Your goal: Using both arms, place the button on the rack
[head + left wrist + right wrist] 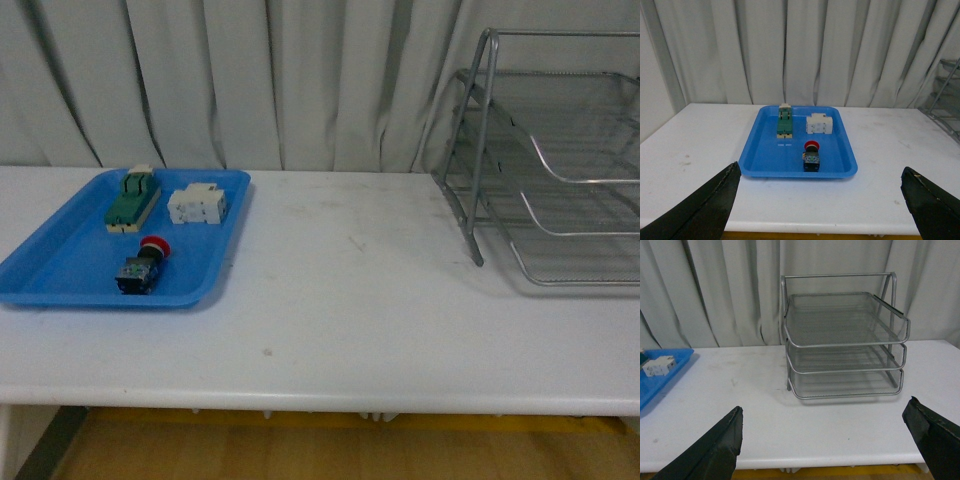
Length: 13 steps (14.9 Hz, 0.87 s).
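Observation:
The button (pixel 143 264) (pixel 811 156), red cap on a black body, lies on its side in the near part of a blue tray (pixel 60 262) (pixel 760 160) at the table's left. The silver three-tier wire rack (pixel 560 170) (pixel 842 342) stands at the table's right, all its tiers bare. Neither arm shows in the front view. My left gripper (pixel 820 205) is open, hanging back over the table's front edge, well short of the tray and button. My right gripper (pixel 822 445) is open too, facing the rack from the front edge with nothing between its fingers.
A green-and-cream switch block (pixel 133 199) (pixel 785 121) and a white terminal block (pixel 197 205) (pixel 819 124) (pixel 659 365) sit at the back of the blue tray. Grey curtains (pixel 250 80) hang behind the white table (pixel 340 300).

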Available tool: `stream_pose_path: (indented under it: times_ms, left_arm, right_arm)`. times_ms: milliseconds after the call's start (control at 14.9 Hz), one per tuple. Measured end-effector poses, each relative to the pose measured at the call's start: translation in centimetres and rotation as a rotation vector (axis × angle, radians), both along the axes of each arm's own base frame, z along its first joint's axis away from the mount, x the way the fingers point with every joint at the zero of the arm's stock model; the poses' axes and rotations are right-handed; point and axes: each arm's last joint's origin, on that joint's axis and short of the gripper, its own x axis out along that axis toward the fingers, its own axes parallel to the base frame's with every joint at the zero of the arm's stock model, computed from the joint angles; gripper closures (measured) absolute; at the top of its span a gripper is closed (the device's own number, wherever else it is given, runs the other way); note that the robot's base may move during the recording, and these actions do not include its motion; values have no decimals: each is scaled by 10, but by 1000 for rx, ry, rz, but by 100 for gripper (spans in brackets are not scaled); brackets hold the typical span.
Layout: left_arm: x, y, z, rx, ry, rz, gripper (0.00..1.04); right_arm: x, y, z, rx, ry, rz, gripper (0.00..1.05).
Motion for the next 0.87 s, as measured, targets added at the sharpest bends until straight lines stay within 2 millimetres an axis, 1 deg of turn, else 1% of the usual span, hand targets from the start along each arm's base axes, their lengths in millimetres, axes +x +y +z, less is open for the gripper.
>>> stream_pose_path:
  times_ms: [871]
  left_arm:
    - [0, 0, 0, 0, 0, 0, 7]
  right_arm:
    - [0, 0, 0, 0, 0, 0, 7]
